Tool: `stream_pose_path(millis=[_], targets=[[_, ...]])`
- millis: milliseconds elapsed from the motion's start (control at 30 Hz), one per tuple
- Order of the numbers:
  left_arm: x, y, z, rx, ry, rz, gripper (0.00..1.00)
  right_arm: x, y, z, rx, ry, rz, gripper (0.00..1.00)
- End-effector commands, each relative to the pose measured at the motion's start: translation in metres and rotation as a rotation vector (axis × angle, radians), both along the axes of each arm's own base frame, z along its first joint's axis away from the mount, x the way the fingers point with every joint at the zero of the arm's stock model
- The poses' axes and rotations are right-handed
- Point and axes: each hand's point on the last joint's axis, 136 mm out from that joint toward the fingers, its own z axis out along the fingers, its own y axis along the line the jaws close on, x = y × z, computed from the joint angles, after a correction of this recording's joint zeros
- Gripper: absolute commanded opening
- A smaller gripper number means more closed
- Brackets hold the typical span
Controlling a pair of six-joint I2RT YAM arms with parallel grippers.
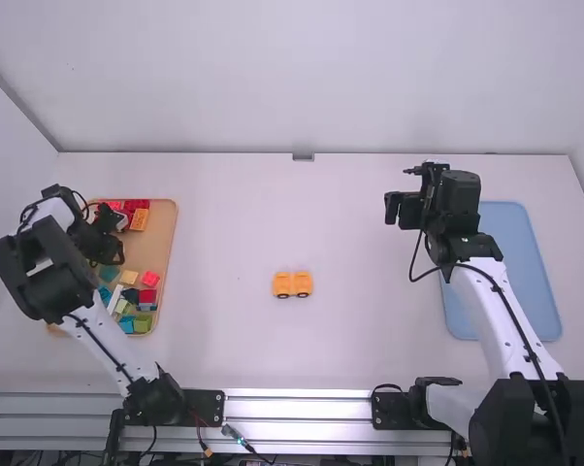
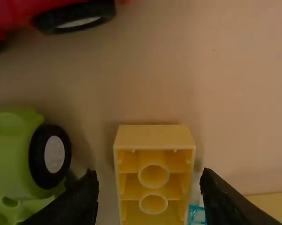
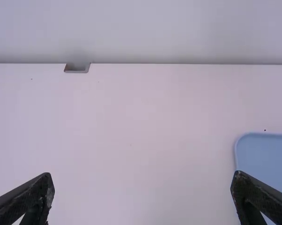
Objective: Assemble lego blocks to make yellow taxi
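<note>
Over the wooden tray at the left stands my left gripper. In the left wrist view, a yellow block lies with its hollow underside up, between the parted fingers of my left gripper; gaps show on both sides of it. An orange-yellow piece with dark wheels sits in the middle of the table. My right gripper is raised at the right, its fingers wide apart in the right wrist view, nothing between the tips of the right gripper.
Beside the yellow block are a green wheeled piece and a red wheeled piece. Red, green, teal and other loose blocks share the tray, including a green block. A blue tray lies at the right, partly behind the right arm.
</note>
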Motion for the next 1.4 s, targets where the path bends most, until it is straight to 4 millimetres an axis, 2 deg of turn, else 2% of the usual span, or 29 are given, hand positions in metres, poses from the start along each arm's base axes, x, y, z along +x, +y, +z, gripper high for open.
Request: stream_pose_path(millis=[0,167,333,533,600,667,733,767,833,933,967,1033,1100,1233,1300,1367], targets=[[-0.004,0.001,-0.002,-0.013,0.007,0.019,0.48,0.005,0.002,0.010,0.006,-0.020,0.003,0.99],[-0.002,-0.001,-0.002,-0.026,-0.003,0.018,0.45,0.005,0.002,0.010,0.006,-0.020,0.003,0.99],[-0.002,0.000,-0.002,-0.019,0.002,0.018,0.33,0.005,0.002,0.009,0.006,-0.017,0.003,0.99],[-0.003,-0.001,-0.002,-0.021,0.006,0.019,0.26,0.005,0.002,0.010,0.006,-0.019,0.003,0.99],[-0.003,-0.002,-0.002,-0.023,0.006,0.019,0.20,0.005,0.004,0.010,0.012,-0.022,0.011,0.98],[-0.003,-0.002,0.000,-0.027,0.008,0.020,0.10,0.005,0.014,0.014,0.046,-0.034,0.062,0.99],[0.000,-0.001,0.007,-0.031,0.002,0.049,0.07,0.003,0.028,0.018,0.092,-0.042,0.129,0.99],[0.004,0.002,0.012,-0.027,-0.007,0.078,0.02,0.002,0.033,0.021,0.111,-0.048,0.157,0.99],[0.015,0.007,0.024,-0.030,-0.046,0.157,0.02,0.001,0.042,0.027,0.142,-0.071,0.207,0.99],[0.038,0.004,0.056,-0.111,-0.135,0.275,0.02,0.002,0.052,0.038,0.170,-0.112,0.261,0.99],[0.039,0.004,0.058,-0.117,-0.138,0.277,0.02,0.002,0.053,0.038,0.171,-0.114,0.264,0.99],[0.050,-0.007,0.078,-0.188,-0.181,0.291,0.02,0.002,0.060,0.043,0.176,-0.133,0.288,0.99],[0.057,-0.019,0.088,-0.235,-0.209,0.267,0.02,0.002,0.067,0.044,0.176,-0.139,0.305,0.99],[0.066,-0.057,0.111,-0.336,-0.301,0.146,0.02,-0.002,0.085,0.048,0.174,-0.153,0.349,0.99],[0.068,-0.074,0.118,-0.340,-0.343,0.108,0.02,-0.003,0.095,0.048,0.170,-0.157,0.368,0.99],[0.067,-0.093,0.123,-0.262,-0.392,0.134,0.02,-0.001,0.104,0.044,0.159,-0.158,0.377,0.99]])
